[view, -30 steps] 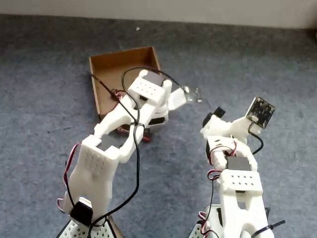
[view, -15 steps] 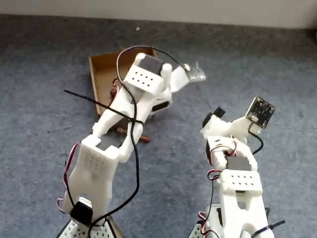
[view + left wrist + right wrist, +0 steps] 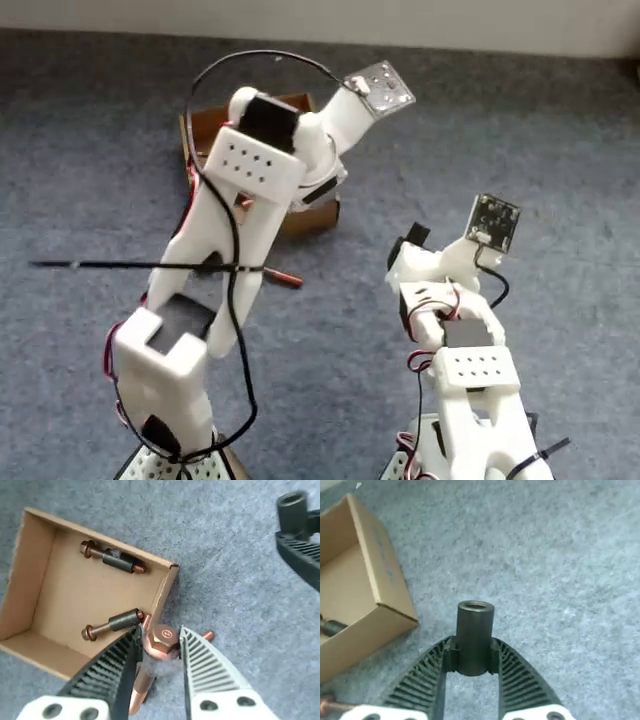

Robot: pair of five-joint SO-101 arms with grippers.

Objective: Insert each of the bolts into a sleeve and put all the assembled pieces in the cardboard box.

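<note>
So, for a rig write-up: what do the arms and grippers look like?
The left arm and right arm are white plastic shells with rows of small holes, black servos at the joints, and loose black and red wires. The left gripper has one black and one white ribbed finger; the right gripper has two black ones.

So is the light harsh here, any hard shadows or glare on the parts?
High view: soft, even light, no hard shadows on the carpet. Left wrist view: the bolt has a mild sheen on its head. Right wrist view: the dark sleeve shows no glare.
</note>
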